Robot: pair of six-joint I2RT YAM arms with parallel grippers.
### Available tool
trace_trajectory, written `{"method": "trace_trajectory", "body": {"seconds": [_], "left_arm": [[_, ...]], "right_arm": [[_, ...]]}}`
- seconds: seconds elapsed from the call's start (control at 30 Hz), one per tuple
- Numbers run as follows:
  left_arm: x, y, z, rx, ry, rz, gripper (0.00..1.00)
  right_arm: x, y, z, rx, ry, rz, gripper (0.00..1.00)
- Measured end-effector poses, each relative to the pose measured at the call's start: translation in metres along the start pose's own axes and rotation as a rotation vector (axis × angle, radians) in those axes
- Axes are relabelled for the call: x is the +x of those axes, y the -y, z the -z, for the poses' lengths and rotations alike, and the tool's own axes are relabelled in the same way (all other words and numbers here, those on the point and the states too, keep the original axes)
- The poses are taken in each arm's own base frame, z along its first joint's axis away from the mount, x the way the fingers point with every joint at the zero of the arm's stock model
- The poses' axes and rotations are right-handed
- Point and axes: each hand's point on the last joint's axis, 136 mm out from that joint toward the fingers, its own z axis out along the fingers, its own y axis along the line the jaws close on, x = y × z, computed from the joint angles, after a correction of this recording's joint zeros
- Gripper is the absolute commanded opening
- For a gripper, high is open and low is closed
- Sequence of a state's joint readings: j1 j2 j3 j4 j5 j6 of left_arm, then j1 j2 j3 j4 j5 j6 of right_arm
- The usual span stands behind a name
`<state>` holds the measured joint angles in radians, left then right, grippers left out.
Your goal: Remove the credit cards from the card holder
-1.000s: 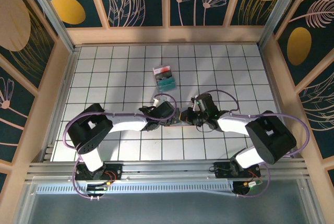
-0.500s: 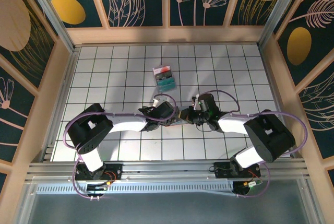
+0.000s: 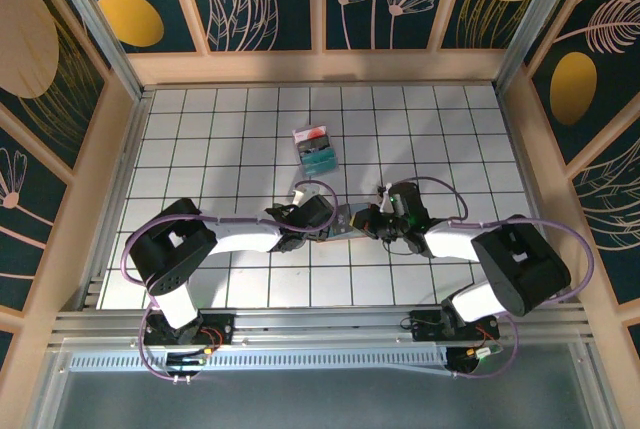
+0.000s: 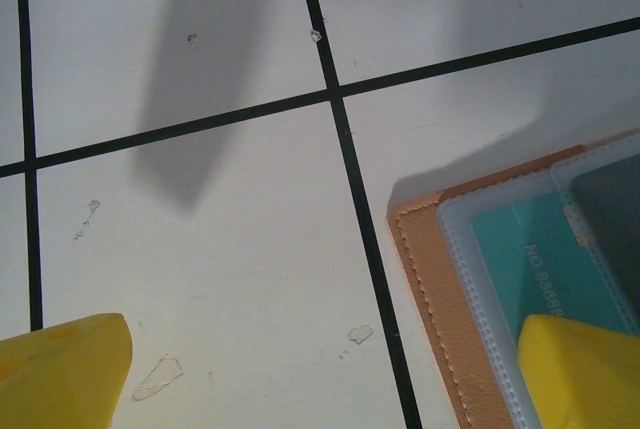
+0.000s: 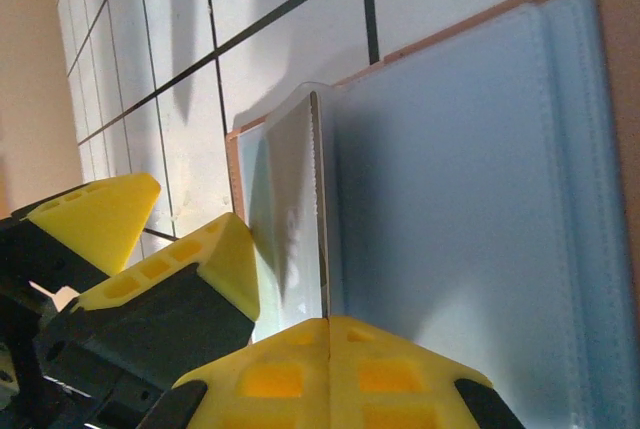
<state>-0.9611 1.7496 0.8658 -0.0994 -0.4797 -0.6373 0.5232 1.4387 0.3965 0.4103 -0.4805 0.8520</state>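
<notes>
The card holder (image 3: 344, 217) lies open on the tiles between the two grippers. Its tan stitched border (image 4: 432, 289) frames clear sleeves, and a teal credit card (image 4: 525, 259) sits in one of them. My left gripper (image 4: 320, 374) is open wide, its right finger (image 4: 580, 369) pressing on that sleeve and its left finger (image 4: 60, 369) over bare tile. In the right wrist view, my right gripper (image 5: 328, 334) is shut on the edge of a thin clear sleeve leaf (image 5: 318, 199), which stands up off the grey-blue inner face (image 5: 470, 199).
A teal pack with red and black parts (image 3: 318, 149) lies on the tiles beyond the arms. Wooden walls (image 3: 115, 139) bound the white gridded table (image 3: 200, 139). The left gripper's yellow fingers (image 5: 215, 259) sit close beside the raised leaf.
The right wrist has drawn a little to the right, still shut on the sleeve leaf. The left arm has stayed where it was.
</notes>
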Motion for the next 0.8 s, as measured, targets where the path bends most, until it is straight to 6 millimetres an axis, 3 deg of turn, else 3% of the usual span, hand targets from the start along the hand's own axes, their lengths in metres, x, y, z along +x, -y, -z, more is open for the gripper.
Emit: {"method": "trace_trajectory", "body": {"seconds": [0.8], "left_arm": [[-0.011, 0.007, 0.005, 0.014, 0.001, -0.023, 0.99]], "right_arm": [[-0.003, 0.007, 0.004, 0.041, 0.022, -0.01, 0.06]]}}
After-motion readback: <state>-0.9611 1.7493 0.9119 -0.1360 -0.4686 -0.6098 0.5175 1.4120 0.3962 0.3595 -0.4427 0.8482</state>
